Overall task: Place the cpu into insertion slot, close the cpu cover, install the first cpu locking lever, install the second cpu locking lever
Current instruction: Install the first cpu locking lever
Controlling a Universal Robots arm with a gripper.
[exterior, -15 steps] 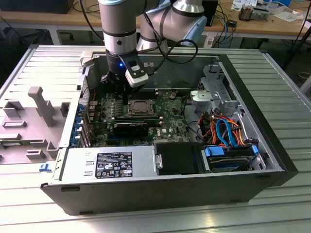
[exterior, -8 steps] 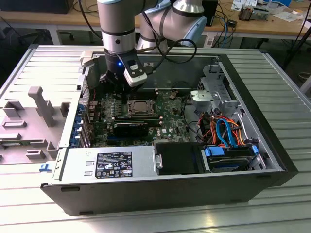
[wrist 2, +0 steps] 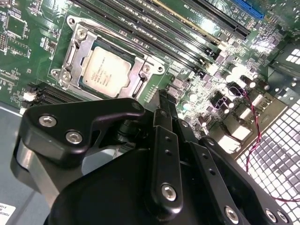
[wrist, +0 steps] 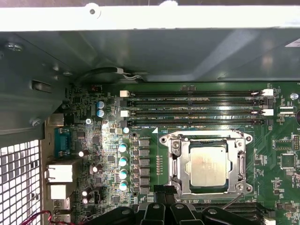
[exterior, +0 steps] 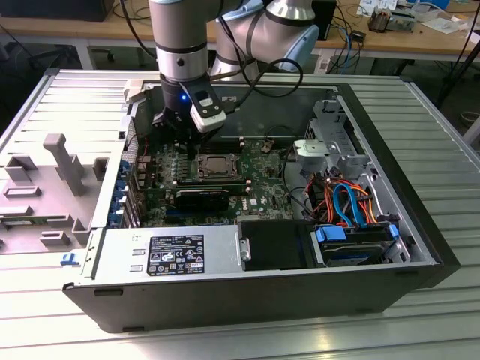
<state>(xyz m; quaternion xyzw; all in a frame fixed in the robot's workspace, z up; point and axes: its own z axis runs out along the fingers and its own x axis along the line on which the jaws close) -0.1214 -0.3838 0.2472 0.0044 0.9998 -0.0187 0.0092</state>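
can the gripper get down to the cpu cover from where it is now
Probably yes. The gripper hangs just beside the cpu cover, which lies flat around the cpu; nothing stands between them.

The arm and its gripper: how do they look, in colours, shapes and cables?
The arm is made of silver-grey tubes with black bands and pale blue joint caps; a blue light glows on its wrist. Black cables loop beside it. A white box with a black face sits at the wrist. The gripper is matte black, with angular linkage plates joined by silver screws.
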